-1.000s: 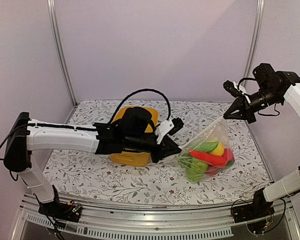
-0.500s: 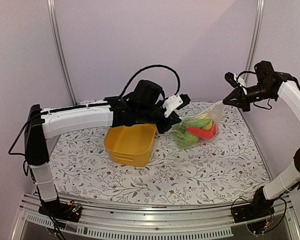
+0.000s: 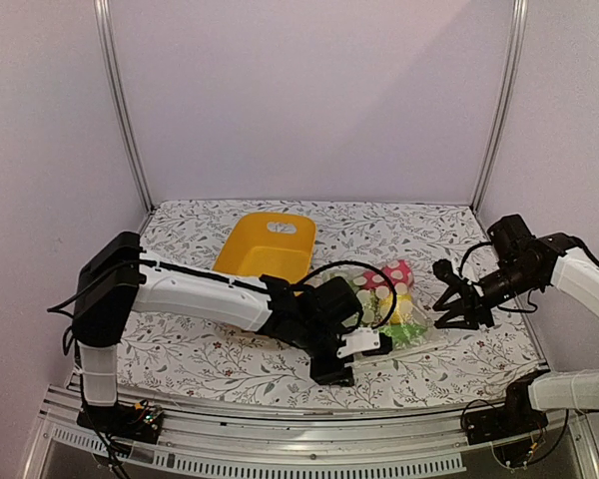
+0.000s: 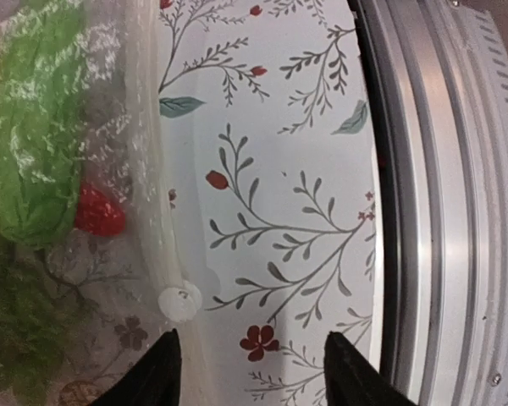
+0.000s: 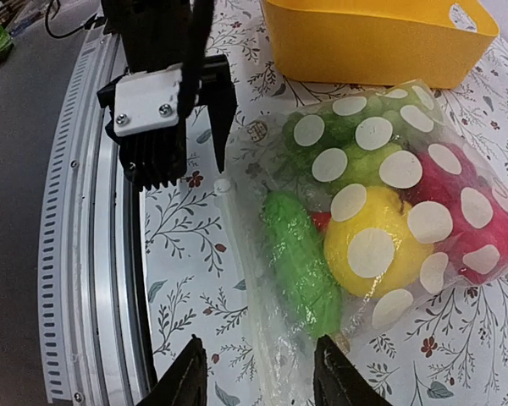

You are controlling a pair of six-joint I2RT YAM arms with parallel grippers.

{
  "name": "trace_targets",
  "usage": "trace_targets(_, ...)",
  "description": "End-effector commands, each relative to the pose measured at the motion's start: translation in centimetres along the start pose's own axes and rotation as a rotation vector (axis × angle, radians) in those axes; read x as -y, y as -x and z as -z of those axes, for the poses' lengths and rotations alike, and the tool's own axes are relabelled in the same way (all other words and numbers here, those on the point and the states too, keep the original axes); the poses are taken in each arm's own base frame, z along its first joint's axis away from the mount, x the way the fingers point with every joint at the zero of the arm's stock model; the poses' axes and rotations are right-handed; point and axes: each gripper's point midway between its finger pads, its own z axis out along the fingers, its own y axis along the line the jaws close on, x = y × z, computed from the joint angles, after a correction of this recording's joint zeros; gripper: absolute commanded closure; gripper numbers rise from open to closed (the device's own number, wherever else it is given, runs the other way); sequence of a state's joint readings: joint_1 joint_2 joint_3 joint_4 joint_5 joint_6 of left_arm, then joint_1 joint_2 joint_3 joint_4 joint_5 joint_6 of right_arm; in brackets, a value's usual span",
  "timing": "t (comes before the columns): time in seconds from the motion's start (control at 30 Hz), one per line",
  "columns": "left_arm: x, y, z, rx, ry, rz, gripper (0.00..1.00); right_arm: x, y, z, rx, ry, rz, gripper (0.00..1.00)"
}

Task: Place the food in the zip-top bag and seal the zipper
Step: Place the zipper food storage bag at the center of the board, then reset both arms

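Note:
The zip-top bag, clear with white dots, lies flat on the flowered table with the food inside. Through the plastic I see a green cucumber, a yellow fruit, a pink-red piece and green grapes. The zipper runs along the bag's near edge and ends at a small white knob. My left gripper is open over bare cloth just beside that knob. My right gripper is open, its jaws well above the zipper edge, not pinching it.
An empty yellow basket stands behind the bag. The metal rail of the table's front edge runs close by both grippers. Upright frame posts stand at the back corners.
Both arms have come down from holding the bag stretched in the air. The bag now lies on the table, and both grippers have opened and let it go.

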State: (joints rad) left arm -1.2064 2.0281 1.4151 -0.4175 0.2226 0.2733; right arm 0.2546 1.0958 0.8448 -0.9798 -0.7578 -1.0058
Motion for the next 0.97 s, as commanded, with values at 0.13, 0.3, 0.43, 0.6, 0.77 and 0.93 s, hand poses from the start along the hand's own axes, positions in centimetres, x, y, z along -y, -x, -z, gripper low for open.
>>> trace_targets(0.13,-0.7,1.8,3.2,0.051,0.017,0.069,0.00,2.1,7.3,4.1,0.233,-0.135,0.026,0.53)
trace_targets(0.3,-2.3,6.7,9.7,0.246,0.135,0.037,0.00,6.4,10.7,7.5,0.364,-0.275,-0.081,0.50)
trace_targets(0.43,-6.5,7.4,15.6,0.333,0.381,0.112,0.00,10.1,12.4,10.8,0.420,-0.478,-0.173,0.40)
trace_targets(0.6,-14.8,4.8,26.5,0.457,0.743,0.401,0.00,14.3,13.7,17.9,0.537,-0.866,-0.332,0.01)
trace_targets(0.77,-19.3,-0.1,36.0,0.551,1.061,0.578,0.00,14.3,14.2,22.6,0.669,-1.055,-0.404,0.01)
trace_targets(0.93,-20.5,-5.9,37.5,0.659,1.275,0.727,0.00,14.9,12.0,19.5,0.626,-0.999,-0.423,0.01)
